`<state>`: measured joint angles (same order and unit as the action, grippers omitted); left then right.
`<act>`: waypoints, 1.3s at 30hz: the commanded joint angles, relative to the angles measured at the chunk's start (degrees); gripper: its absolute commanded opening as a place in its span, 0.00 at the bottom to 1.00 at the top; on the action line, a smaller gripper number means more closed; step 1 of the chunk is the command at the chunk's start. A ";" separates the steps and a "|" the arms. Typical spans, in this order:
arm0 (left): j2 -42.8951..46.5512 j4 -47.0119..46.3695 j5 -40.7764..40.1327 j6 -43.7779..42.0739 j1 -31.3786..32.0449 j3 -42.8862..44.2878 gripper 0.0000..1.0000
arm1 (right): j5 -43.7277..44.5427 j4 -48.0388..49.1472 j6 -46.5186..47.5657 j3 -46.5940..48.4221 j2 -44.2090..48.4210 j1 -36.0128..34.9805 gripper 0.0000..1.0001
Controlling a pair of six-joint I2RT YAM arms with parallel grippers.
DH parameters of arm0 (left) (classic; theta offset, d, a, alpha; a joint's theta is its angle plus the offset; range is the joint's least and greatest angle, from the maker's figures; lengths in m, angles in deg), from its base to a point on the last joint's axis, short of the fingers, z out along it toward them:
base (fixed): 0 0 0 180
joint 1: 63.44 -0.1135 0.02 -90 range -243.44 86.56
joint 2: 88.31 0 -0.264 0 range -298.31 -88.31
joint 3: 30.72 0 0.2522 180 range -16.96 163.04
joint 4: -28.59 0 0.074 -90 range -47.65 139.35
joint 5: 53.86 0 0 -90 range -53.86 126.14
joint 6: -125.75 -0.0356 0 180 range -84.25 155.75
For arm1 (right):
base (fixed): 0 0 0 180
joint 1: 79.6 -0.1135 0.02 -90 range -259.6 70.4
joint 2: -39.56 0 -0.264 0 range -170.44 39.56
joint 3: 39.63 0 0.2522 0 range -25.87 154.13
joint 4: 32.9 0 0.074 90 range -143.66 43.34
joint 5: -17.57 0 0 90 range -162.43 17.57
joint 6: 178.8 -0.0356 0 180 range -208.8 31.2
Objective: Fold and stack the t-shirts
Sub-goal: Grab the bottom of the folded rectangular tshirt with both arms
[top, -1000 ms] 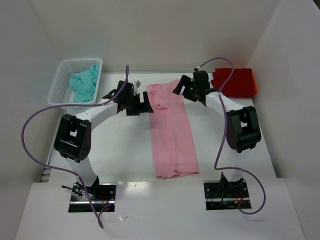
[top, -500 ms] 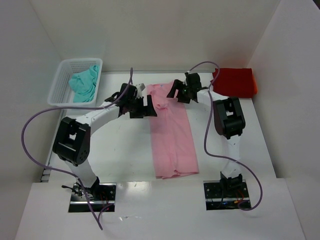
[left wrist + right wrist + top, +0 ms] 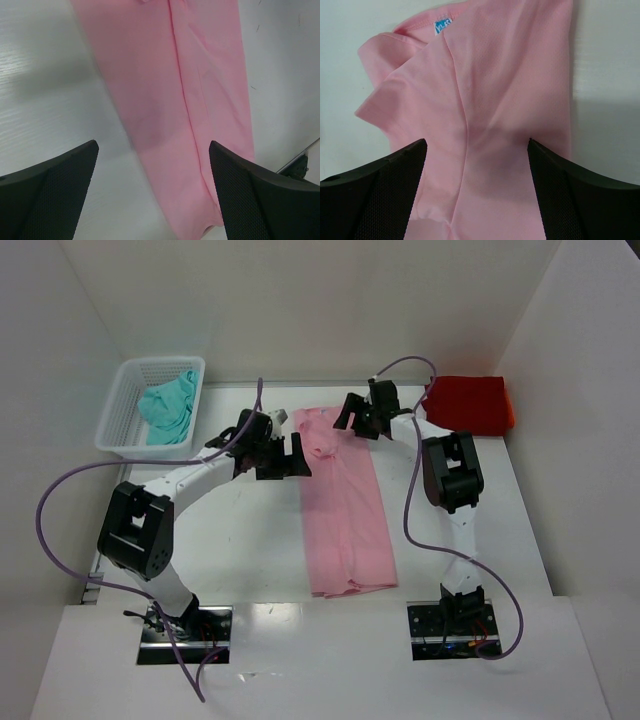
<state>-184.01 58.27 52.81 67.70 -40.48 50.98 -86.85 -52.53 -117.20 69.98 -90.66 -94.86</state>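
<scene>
Bare table (image 3: 240,540) runs open along both sides of the long pink t-shirt (image 3: 345,510). A white mesh basket (image 3: 128,390) blocks the far left corner, a folded red t-shirt (image 3: 470,405) the far right. Walls (image 3: 300,310) close three sides. The left gripper (image 3: 285,466) and right gripper (image 3: 363,422), jaws spread, crowd the shirt's far end.

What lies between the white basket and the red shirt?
The pink t-shirt, seen in the top view, with the left end effector and right end effector open at its collar end.
</scene>
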 commanded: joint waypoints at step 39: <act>8.78 0.07 1.27 4.96 7.62 -9.93 0.99 | 6.25 -13.73 -3.32 -33.84 39.58 4.72 0.95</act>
<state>-175.68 59.76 53.60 69.97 -34.56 42.05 -82.96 -60.29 -118.49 44.83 -54.81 -89.95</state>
